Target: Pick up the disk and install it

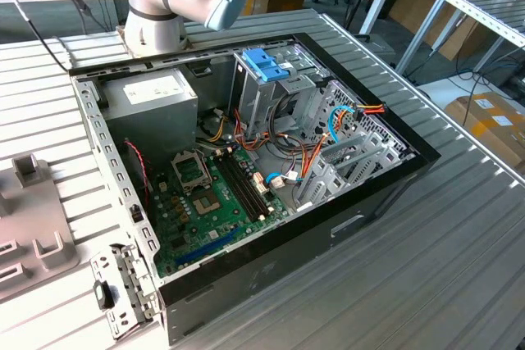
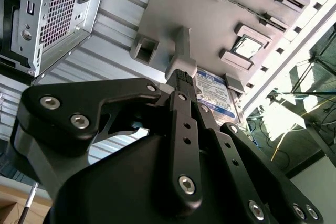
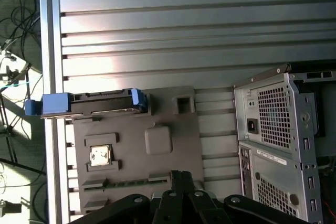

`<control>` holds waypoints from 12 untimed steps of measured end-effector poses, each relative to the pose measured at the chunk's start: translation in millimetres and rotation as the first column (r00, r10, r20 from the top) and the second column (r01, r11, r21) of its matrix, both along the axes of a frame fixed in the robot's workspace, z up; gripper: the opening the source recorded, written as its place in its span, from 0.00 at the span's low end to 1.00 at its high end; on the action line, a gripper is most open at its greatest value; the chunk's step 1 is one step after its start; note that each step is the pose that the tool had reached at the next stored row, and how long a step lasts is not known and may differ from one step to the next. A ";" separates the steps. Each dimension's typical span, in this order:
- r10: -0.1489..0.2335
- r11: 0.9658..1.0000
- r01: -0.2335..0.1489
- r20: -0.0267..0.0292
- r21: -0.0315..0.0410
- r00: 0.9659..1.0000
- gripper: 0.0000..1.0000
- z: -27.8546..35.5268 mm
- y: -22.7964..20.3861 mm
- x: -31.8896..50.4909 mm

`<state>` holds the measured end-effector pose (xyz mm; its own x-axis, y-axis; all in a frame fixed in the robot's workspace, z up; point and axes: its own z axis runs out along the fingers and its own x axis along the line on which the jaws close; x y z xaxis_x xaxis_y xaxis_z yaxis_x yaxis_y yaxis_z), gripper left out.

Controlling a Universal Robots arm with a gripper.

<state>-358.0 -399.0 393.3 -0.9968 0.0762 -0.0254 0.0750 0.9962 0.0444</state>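
The disk (image 3: 97, 103) is a dark flat drive with bright blue rails and a blue tab end. It rests at the edge of a grey fixture plate (image 3: 136, 124), near the table's rim. In the second wrist view its blue-labelled face (image 2: 216, 94) shows just past the fingers. My gripper (image 3: 181, 176) hovers over the plate's opposite side, apart from the disk. Its fingers (image 2: 181, 59) are shut together with nothing between them.
An open computer case (image 1: 246, 161) lies on the slatted metal table (image 1: 459, 268), with a tall drive cage topped by a blue handle (image 1: 267, 63). Its rear panel (image 3: 278, 145) is next to the fixture plate (image 1: 33, 227). A small chip (image 3: 101, 156) sits in a plate recess.
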 end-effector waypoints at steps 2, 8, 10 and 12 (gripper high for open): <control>0.000 1.000 0.000 0.000 0.000 1.000 0.11 0.0 0.0 -1.6; 0.000 1.000 0.000 0.000 0.000 1.000 0.11 0.0 0.0 -5.3; 0.000 1.000 0.000 0.000 0.000 1.000 0.11 0.0 0.0 -6.5; 0.000 1.000 0.000 0.000 0.000 1.000 0.11 0.0 0.0 -7.6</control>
